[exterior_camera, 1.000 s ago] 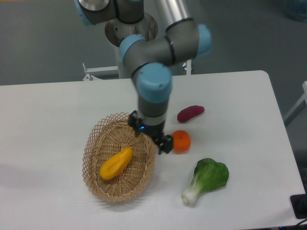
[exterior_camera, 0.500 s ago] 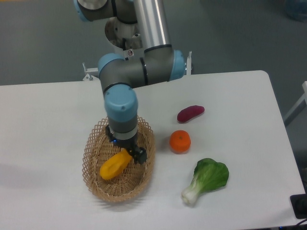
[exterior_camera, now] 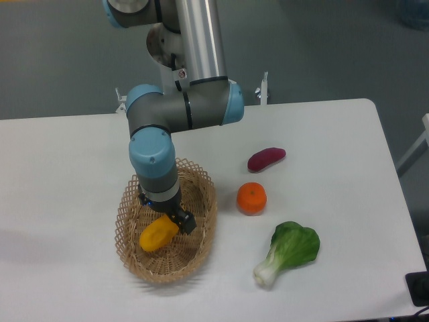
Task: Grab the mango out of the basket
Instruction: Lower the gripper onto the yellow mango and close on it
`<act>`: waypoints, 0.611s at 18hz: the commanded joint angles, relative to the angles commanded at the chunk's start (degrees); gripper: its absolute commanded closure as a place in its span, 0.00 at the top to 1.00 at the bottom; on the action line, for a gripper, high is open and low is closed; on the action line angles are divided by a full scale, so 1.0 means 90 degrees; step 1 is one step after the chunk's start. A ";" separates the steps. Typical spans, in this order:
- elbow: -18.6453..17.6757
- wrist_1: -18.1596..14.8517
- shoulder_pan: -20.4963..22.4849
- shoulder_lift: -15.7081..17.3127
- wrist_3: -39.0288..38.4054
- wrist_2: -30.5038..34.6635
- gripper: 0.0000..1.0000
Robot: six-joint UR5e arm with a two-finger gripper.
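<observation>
A yellow-orange mango [exterior_camera: 155, 236] lies inside the tan woven basket [exterior_camera: 201, 236] at the front left of the table. My gripper [exterior_camera: 167, 219] hangs straight down over the upper end of the mango and hides that end. The fingers show below the wrist, and they are open, not shut around the fruit. The mango still rests on the basket floor.
A round orange [exterior_camera: 252, 198] sits just right of the basket. A dark purple sweet potato [exterior_camera: 266, 158] lies behind it. A green bok choy [exterior_camera: 288, 249] lies at the front right. The arm's column rises behind the basket.
The arm has swung left from beside the orange to over the basket. The gripper has come down onto the mango's upper end. The mango has not moved.
</observation>
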 joint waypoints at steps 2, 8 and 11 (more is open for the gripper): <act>0.0000 0.0165 -0.0010 -0.0107 -0.0078 0.0010 1.00; 0.0010 0.0225 -0.0049 -0.0088 -0.0059 0.0010 0.53; 0.0029 0.0225 -0.0039 -0.0068 -0.0039 0.0000 0.43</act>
